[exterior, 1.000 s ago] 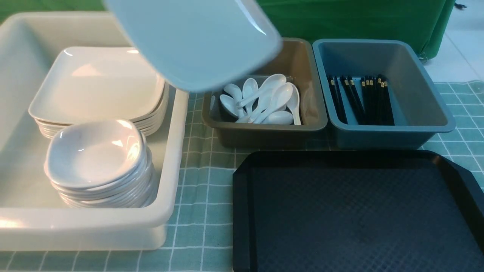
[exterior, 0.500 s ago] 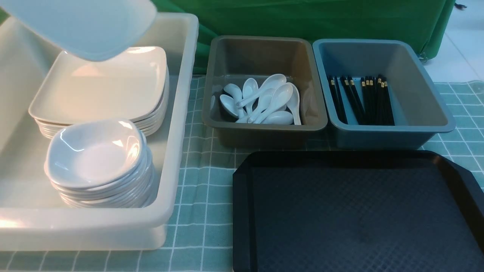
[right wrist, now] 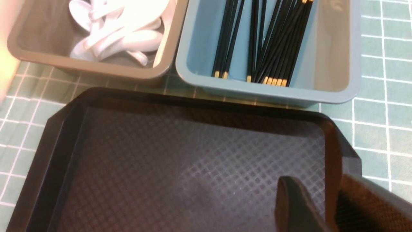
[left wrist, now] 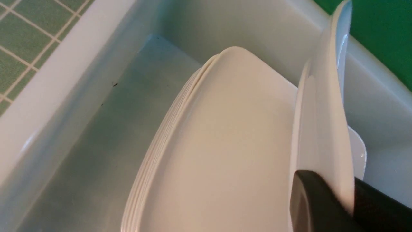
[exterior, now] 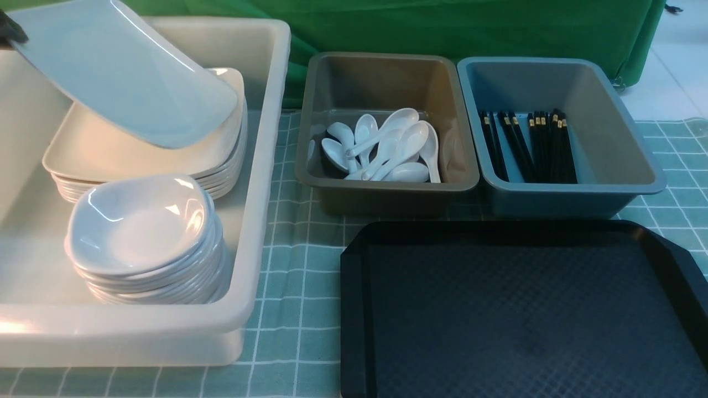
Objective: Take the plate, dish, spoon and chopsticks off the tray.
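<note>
My left gripper (exterior: 10, 34) is shut on the rim of the white square plate (exterior: 121, 77) and holds it steeply tilted over a stack of like plates (exterior: 99, 152) in the white tub (exterior: 260, 232). Its lower edge is at the stack's top. In the left wrist view the fingers (left wrist: 309, 199) pinch the plate's rim (left wrist: 325, 122) above the stack (left wrist: 225, 145). The black tray (exterior: 520, 309) holds nothing. My right gripper (right wrist: 325, 206) is open and empty above the tray's right rim (right wrist: 333, 154); it is out of the front view. Spoons (exterior: 381, 146) and chopsticks (exterior: 528, 146) lie in bins.
A stack of small deep white dishes (exterior: 141, 232) stands in the tub's near part. The brown bin (exterior: 387, 193) with spoons and the blue-grey bin (exterior: 569, 193) with chopsticks stand side by side behind the tray. A green checked cloth (exterior: 298, 276) covers the table.
The left gripper has carried the plate from above the brown bin leftward and down into the tub. The plate now tilts with its lower edge at the plate stack.
</note>
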Motion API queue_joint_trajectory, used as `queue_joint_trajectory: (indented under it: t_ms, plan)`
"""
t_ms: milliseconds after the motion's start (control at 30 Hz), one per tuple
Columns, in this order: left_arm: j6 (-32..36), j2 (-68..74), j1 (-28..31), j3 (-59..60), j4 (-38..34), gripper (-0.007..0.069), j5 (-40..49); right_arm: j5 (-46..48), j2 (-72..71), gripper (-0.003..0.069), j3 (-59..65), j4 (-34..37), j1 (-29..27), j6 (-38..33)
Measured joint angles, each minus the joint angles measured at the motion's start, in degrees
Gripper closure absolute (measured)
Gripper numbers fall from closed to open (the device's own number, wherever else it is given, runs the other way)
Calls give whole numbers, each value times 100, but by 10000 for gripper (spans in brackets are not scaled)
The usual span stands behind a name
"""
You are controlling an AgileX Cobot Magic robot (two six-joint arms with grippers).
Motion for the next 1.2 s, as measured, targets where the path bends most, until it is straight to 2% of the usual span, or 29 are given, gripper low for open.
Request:
queue_joint_trajectory:
  t_ms: [267,400,433,467,533,700,833,1200]
  plan:
    - [-29,0,0,177,129,580,103,-42,0,421,0,0,6,0]
    - [-29,54,0,202,291,494,512,-86,0,421,0,0,6,0]
    - [-29,113,0,206,383,443,761,-91,0,421,0,0,6,0]
    - [-29,120,0,206,383,437,790,-92,0,421,0,0,6,0]
    - [-45,234,0,206,489,356,1161,-92,0,421,0,0,6,0]
    - [-75,478,0,206,606,260,1572,-87,0,421,0,0,6,0]
    - [-75,647,0,206,645,237,1739,-87,0,421,0,0,6,0]
    - [-29,469,0,206,432,243,2185,187,0,422,-189,0,6,23]
